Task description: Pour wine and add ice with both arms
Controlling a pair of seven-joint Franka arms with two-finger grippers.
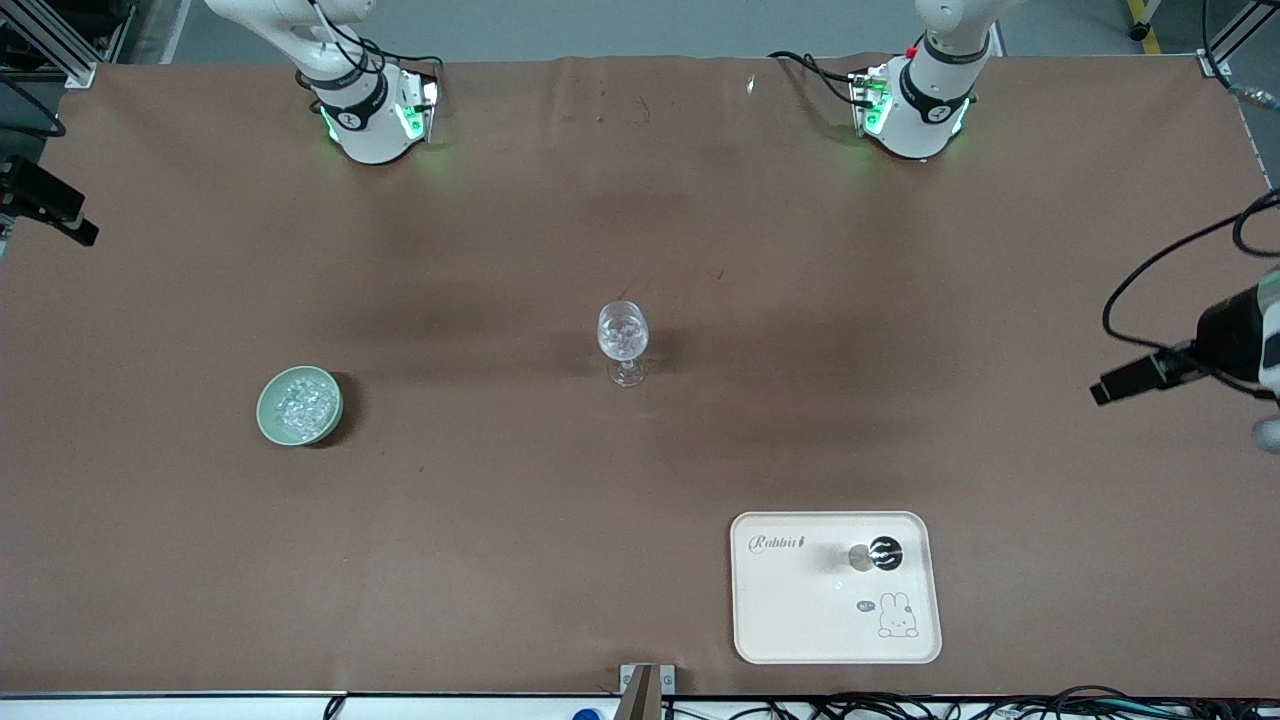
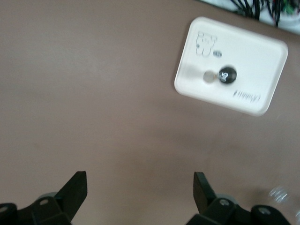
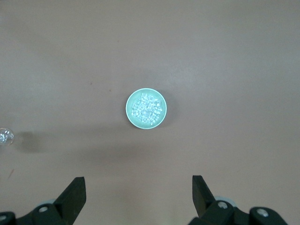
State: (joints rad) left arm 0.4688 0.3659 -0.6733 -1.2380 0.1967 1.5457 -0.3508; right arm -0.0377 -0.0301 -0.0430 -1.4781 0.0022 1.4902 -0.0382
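Observation:
A clear stemmed glass (image 1: 623, 340) stands upright at the table's middle; it also shows at the edge of the right wrist view (image 3: 4, 137) and of the left wrist view (image 2: 279, 194). The ice (image 1: 300, 402) fills a pale green bowl (image 1: 268, 420) toward the right arm's end. My right gripper (image 3: 139, 190) is open and empty, high over the table near the bowl (image 3: 132, 119) of ice (image 3: 146, 108). My left gripper (image 2: 140, 187) is open and empty, high over bare table near the white tray (image 2: 253, 101). Both grippers show in the front view.
The white tray (image 1: 800, 620) lies near the front edge, toward the left arm's end, with a small black round-topped thing (image 1: 885, 552) on it, also in the left wrist view (image 2: 227, 75). My black grippers show at both table ends (image 1: 1200, 350) (image 1: 40, 200).

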